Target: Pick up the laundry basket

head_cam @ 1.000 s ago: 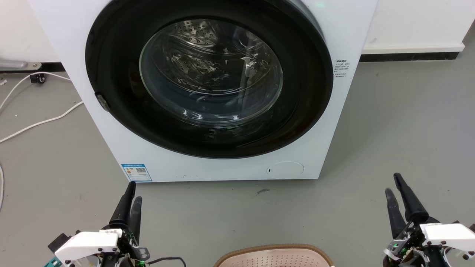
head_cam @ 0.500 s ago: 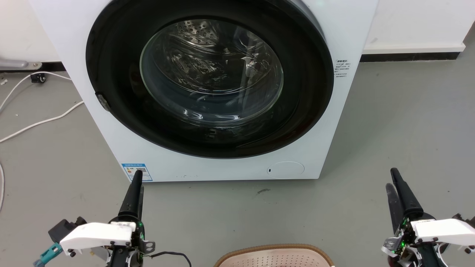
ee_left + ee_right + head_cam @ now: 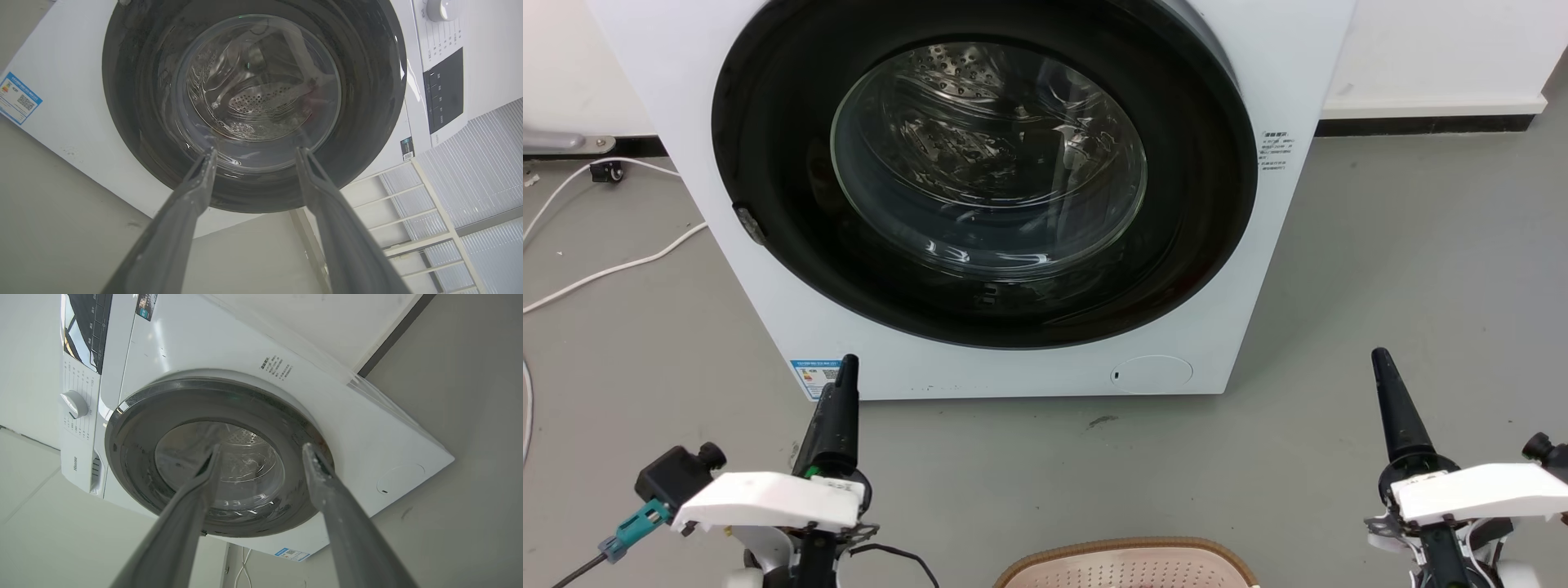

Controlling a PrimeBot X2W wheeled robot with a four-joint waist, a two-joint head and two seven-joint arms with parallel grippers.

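And both wrists have rolled over! A second ago each pair of fingers sat side by side in the head view. Now the left claw (image 3: 846, 371) and right claw (image 3: 1379, 359) show edge-on, and their tips have pushed further toward the washing machine (image 3: 1282, 73). Both wrist views show the fingers spread, so both claws are released and holding nothing.

The laundry basket (image 3: 1127, 567) sits on the floor (image 3: 1421, 286) at the bottom edge of the head view, between the two arms and well short of their tips. That roll probably readies a two-sided grab, though the handles are cut off, so I can't place them.

The machine's closed door (image 3: 988, 155) looms straight ahead, so there's little room forward. A white cable (image 3: 613, 269) trails off left, well clear.
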